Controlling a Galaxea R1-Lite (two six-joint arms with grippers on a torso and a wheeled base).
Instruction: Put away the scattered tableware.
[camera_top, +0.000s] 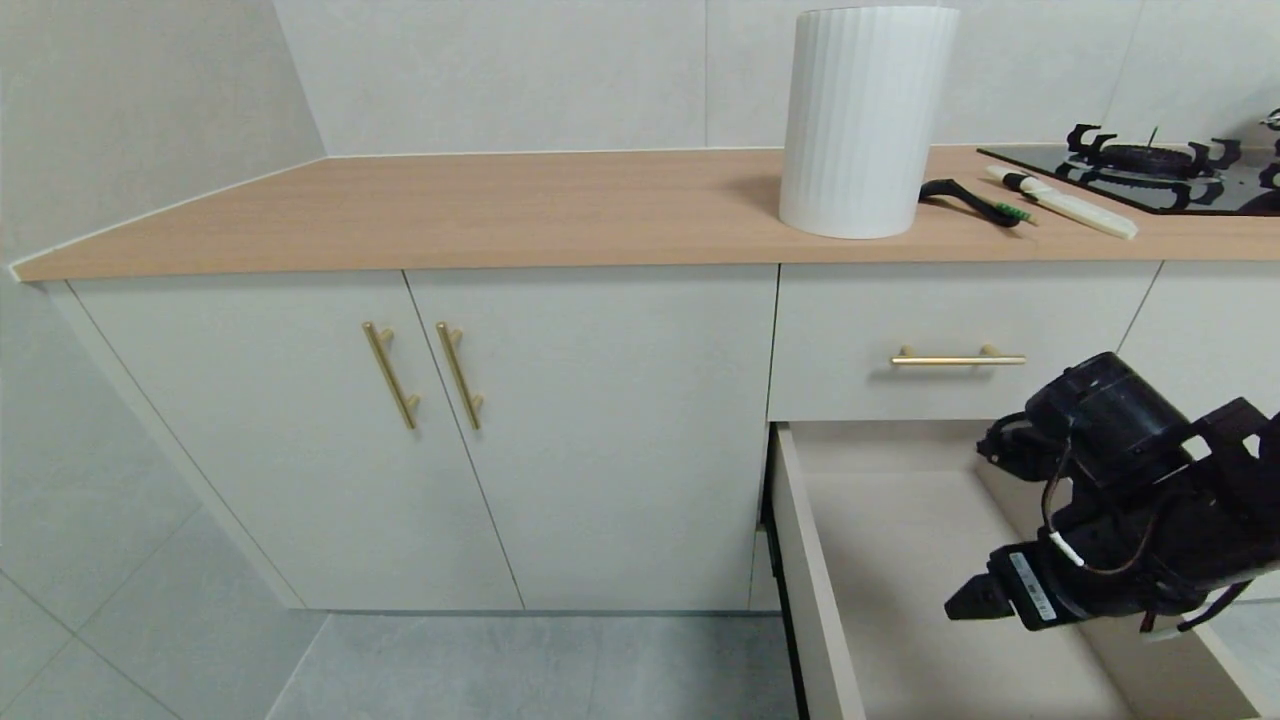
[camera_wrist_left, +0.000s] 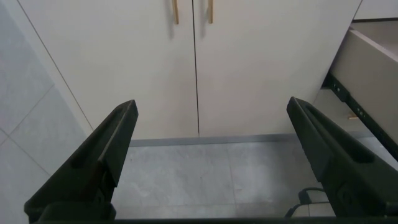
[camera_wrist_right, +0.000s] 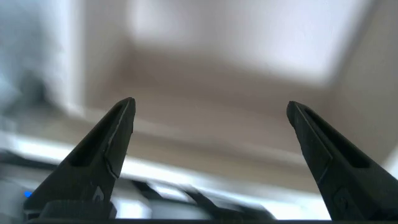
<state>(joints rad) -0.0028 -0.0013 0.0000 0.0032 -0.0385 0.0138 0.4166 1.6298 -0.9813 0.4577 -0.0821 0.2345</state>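
I see my right gripper (camera_top: 957, 606) low over the open drawer (camera_top: 900, 570), fingers spread. My left gripper (camera_wrist_left: 211, 115), also spread, faces the cabinet doors (camera_wrist_left: 249, 62) near the floor. Farther back on the counter (camera_top: 450, 210) lie a green-tipped black utensil (camera_top: 965, 195) and a slim white utensil (camera_top: 1070, 205), beside a ribbed white canister (camera_top: 862, 120).

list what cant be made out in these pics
Open drawer: head view, its front is cut off by the bottom edge and the right arm covers one side.
White ribbed container: head view, contents hidden.
Hob: head view, cut by the right edge.
Beyond the right hand: right wrist view, blurred.
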